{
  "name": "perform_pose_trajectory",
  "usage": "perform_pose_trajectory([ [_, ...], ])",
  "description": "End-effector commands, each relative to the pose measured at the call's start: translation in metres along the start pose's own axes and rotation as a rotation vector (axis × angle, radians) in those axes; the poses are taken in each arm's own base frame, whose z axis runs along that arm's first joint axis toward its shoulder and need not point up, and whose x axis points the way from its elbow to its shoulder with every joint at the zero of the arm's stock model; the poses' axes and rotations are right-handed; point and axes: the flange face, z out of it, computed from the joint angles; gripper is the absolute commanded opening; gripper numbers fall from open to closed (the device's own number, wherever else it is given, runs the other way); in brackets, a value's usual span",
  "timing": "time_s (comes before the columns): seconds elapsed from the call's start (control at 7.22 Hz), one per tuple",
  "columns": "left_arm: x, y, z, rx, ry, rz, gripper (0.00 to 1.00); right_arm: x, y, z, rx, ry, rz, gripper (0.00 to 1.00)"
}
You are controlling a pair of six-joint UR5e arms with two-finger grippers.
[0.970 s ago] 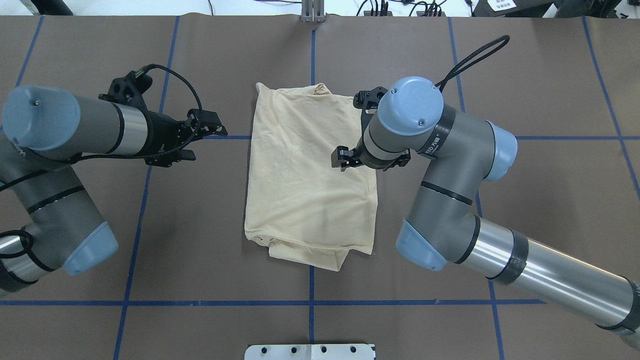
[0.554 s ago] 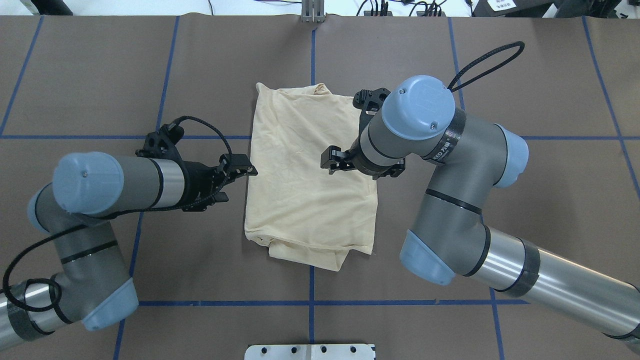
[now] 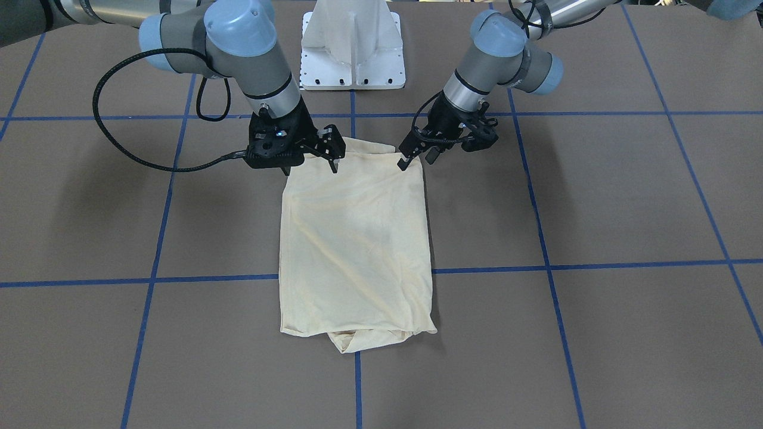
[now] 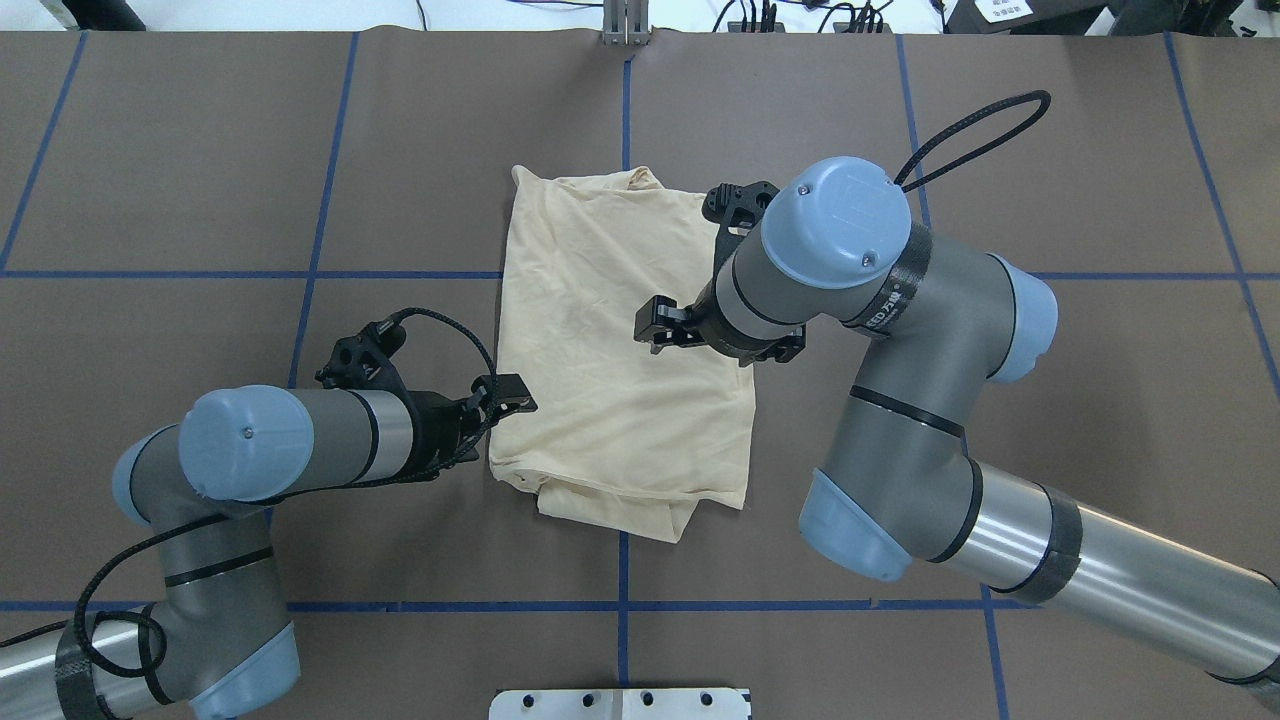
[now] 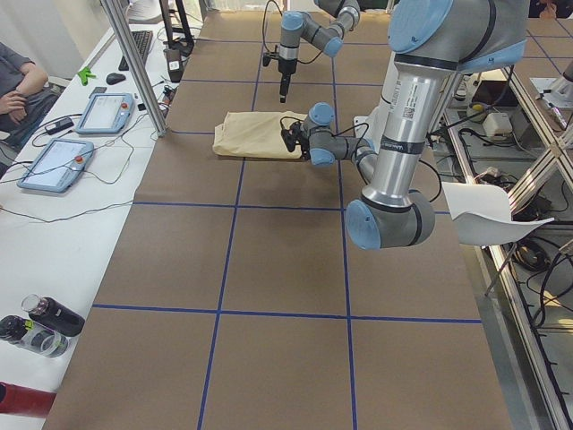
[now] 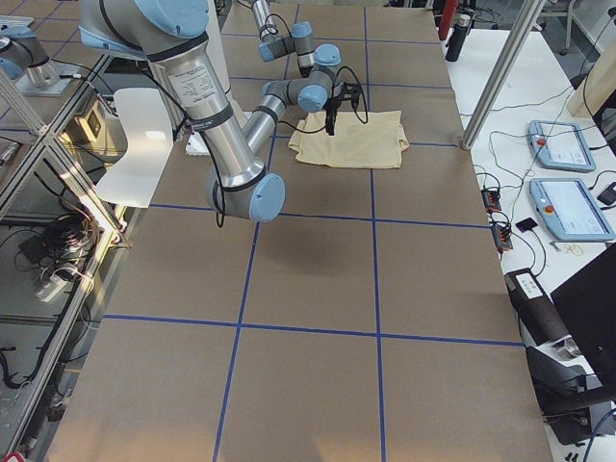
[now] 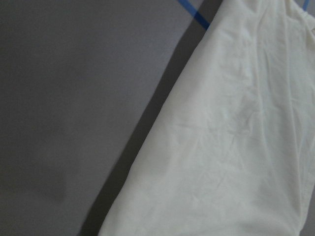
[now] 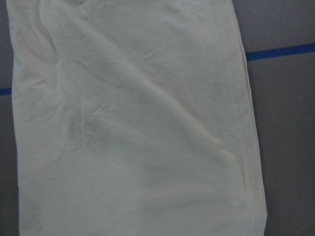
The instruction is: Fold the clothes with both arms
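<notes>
Cream-yellow T-shirt (image 3: 354,250); left pincer (image 3: 417,161) and right pincer (image 3: 331,156) both agape, empty, in front view; wrist views cloth and bare table.

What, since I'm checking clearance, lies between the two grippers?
Only the shirt: in the overhead view, its cream fabric spans from left gripper to right gripper.

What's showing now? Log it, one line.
shirt folded on table | left hand open, at shirt's left edge | right hand open, over shirt | nothing gripped

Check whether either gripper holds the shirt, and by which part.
Nothing is held: the shirt lies flat, with the left gripper open beside its edge and the right gripper open above it.
</notes>
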Motion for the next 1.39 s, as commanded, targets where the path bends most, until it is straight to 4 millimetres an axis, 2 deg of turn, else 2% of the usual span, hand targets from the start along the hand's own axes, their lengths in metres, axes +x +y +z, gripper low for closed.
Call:
perform_pose_trajectory([
  [0.0,-0.007,0.01,0.009,-0.013,-0.022,0.005,1.0,0.0,0.0,0.0,0.0,0.0,-0.001,1.0],
  [0.28,-0.005,0.018,0.029,-0.019,-0.039,0.008,0.98,0.001,0.0,0.0,0.0,0.001,0.0,1.0],
  [0.42,-0.003,0.019,0.03,-0.022,-0.039,0.008,0.84,0.001,0.0,0.0,-0.002,0.001,0.0,1.0],
  [0.55,0.0,0.019,0.026,-0.026,-0.032,0.008,0.39,0.001,0.0,0.0,-0.002,0.001,0.001,1.0],
  [0.69,0.003,0.018,0.022,-0.032,-0.026,0.008,0.0,0.0,0.0,0.0,-0.001,-0.001,-0.001,1.0],
  [0.97,0.006,0.02,0.008,-0.072,-0.019,0.017,0.0,0.001,0.0,0.0,0.0,0.001,0.001,1.0],
  [1.25,0.006,0.021,0.009,-0.073,-0.023,0.017,0.0,0.0,0.008,0.006,-0.012,0.004,-0.003,1.0],
])
